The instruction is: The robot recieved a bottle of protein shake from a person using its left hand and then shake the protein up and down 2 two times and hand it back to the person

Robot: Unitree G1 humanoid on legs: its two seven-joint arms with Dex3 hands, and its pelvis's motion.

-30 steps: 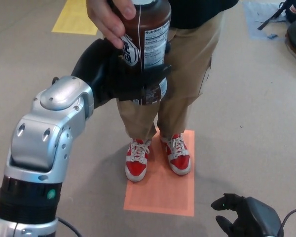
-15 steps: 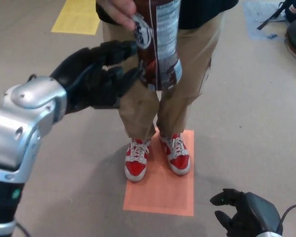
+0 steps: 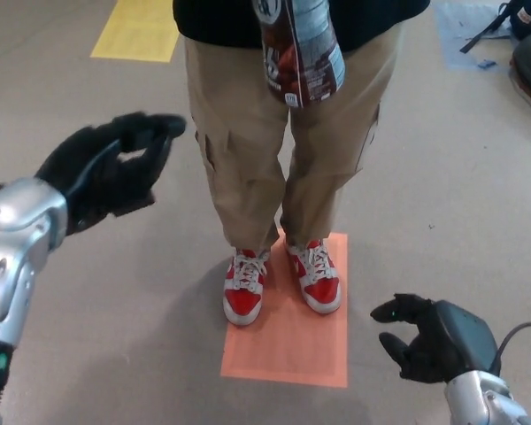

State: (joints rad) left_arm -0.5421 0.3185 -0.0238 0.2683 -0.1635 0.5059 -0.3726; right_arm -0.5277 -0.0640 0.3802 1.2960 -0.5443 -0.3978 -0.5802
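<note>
Two black hands show, and neither holds anything. At about nine o'clock the left hand (image 3: 111,168) hangs in the air at the end of its silver forearm (image 3: 13,239), its thick fingers (image 3: 150,128) curved and spread apart around empty space, released and touching nothing. Up and across from it, at about twelve o'clock, the protein shake bottle (image 3: 301,53) hangs tilted against the top edge, its brown body and white nutrition label showing, its cap and whatever grips it cut off by the frame; it seems to be in the person's keeping, though the holding hand lies out of sight. The bottle is well apart from the left hand and in front of the person's dark shirt (image 3: 221,22) and tan trousers (image 3: 248,150). Down the middle, the person stands with red and white shoes (image 3: 283,283) planted on an orange floor mat (image 3: 292,341), toes toward six o'clock. At about five o'clock the right hand (image 3: 420,341) sits low near the bottom edge, fingers loosely curled but parted, empty, just beside the mat's right corner without touching it. Farther out, a yellow floor mat (image 3: 142,31) lies at eleven o'clock and dark bags or gear (image 3: 527,44) sit at two o'clock on the grey floor (image 3: 442,195).
</note>
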